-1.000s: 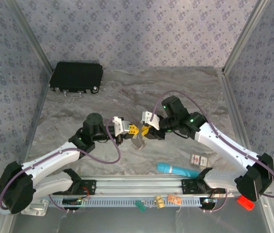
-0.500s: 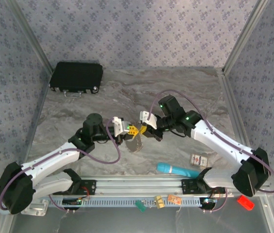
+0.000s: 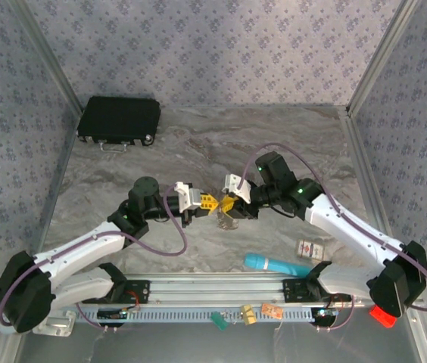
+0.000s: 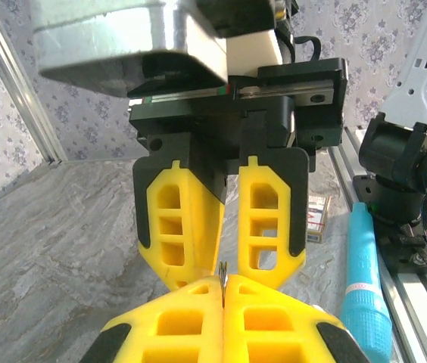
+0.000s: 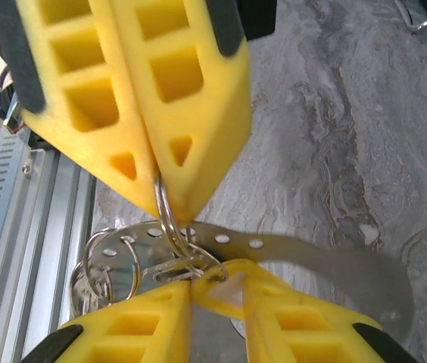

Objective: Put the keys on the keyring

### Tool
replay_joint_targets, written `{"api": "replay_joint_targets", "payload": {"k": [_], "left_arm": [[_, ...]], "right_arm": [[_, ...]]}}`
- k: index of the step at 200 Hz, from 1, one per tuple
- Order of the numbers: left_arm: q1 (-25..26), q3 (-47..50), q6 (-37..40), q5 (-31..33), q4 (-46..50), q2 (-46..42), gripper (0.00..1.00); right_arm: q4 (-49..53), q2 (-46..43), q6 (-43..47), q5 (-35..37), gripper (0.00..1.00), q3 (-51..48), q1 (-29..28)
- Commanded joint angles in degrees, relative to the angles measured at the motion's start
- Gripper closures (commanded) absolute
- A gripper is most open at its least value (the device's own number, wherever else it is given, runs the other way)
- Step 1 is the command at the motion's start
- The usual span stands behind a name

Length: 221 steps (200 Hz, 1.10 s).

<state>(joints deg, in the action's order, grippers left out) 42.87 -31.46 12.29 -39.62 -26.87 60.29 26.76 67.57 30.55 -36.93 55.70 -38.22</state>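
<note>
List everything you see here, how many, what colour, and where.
Black hard case: one, black, far left corner.
Turquoise plastic cylinder: one, turquoise, near edge, right of centre.
Small printed card box: one, red and white, beside the cylinder's right end.
Green plastic piece: one, green, in front of the metal rail.
Plastic pieces: two, one yellow and one orange, right of the green one.
Red plastic piece: one, red, near right corner.
Thin silvery metal keyring: one, silver, centre, pinched in the left gripper.
Tiny yellow-headed key: at least one, yellow, between the fingers of the right gripper; total unclear.
Left gripper: one, yellow fingers, shut on the keyring.
Right gripper: one, yellow fingers, facing the left one.
</note>
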Motion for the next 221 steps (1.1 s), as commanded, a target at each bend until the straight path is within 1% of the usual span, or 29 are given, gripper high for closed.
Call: {"api": "replay_joint_targets", "payload": {"k": [1,67,88,135,156,174,199,211,221], "left_arm": [[0.2,0.6,-1.9,-2.0,-6.0,0.3,1.00],[0.2,1.3,-3.8,-1.8,-9.5,1.0,1.00],[0.2,1.4,-4.2,-1.6,-10.3,1.1,1.00],[0.3,1.3,-4.7,-1.6,-10.7,1.2,1.00],[0.3,1.4,-4.6,-0.8,-10.5,1.1,1.00],[0.3,1.4,-4.0,1.0,-8.9,0.8,1.00],[0.2,1.0,-2.9,2.7,-5.9,0.5,1.00],[0.2,0.7,-2.3,3.0,-4.1,0.5,1.00],[0.3,0.3,-1.5,3.2,-2.2,0.6,1.00]], "right_arm": [[-2.5,-1.2,-1.5,-2.6,0.75,-0.4,-0.1],[-4.4,-1.1,-3.1,-3.3,0.74,-2.2,-0.6],[-5.1,-1.1,-3.5,-0.7,0.69,-2.9,-1.3],[-6.5,-0.8,-3.6,1.4,0.69,-3.2,-2.3],[-6.9,-1.3,-3.6,2.7,0.74,-3.3,-2.4],[-6.3,-2.0,-3.3,5.0,0.83,-3.3,-2.4],[-4.7,-3.3,-2.4,10.4,0.95,-2.7,-2.3],[-4.4,-4.1,-2.3,12.0,0.99,-2.0,-2.4],[-4.1,-4.8,-2.2,12.2,1.00,-1.3,-2.5]]}}
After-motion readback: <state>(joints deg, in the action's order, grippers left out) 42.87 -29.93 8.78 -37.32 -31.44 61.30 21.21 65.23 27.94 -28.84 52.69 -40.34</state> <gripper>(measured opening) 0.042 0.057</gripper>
